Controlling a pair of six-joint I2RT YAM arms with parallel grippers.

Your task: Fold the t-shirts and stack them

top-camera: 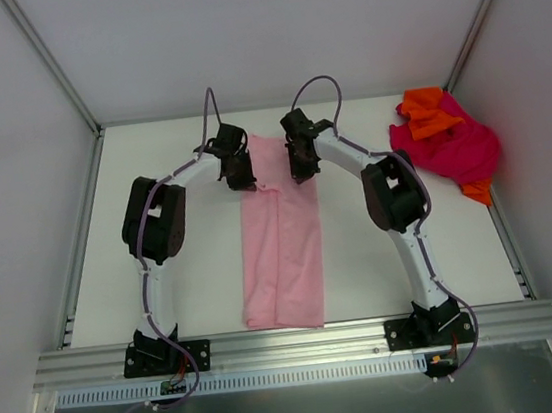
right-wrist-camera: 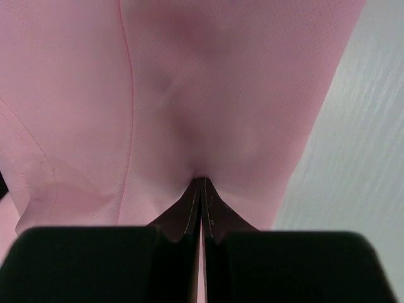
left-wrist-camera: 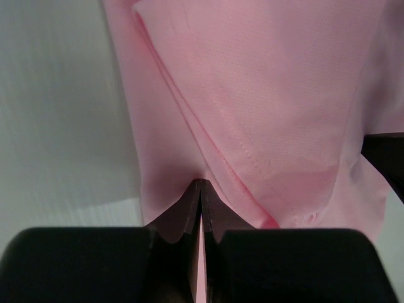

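Here, on the white table point(top-camera: 182, 299), the left gripper point(top-camera: 239, 177) sits low at the far end of a pink t-shirt point(top-camera: 281, 246), on the garment's left edge. The left wrist view shows its two dark fingers point(left-wrist-camera: 183, 211) pressed together with a thin fold of pink cloth caught between them, and a hemmed fold running diagonally across the fabric just beyond the tips.

The shirt itself lies in the middle of the table as a long, narrow strip, folded lengthwise, with a seam line down its centre. Its far end is between the two grippers and its near end just overlaps the edge of the aluminium rail point(top-camera: 293, 343) that carries the arm bases.

The right gripper point(top-camera: 301, 166) is planted on the shirt's far right edge, level with its partner. The right wrist view likewise shows the fingers point(right-wrist-camera: 218, 211) closed tight on a small pucker of pink cloth, with bare table showing past the shirt's edge.

At the far right corner, well apart from the pink strip, a crumpled heap of magenta and orange garments point(top-camera: 450, 145) rests against the enclosure wall.
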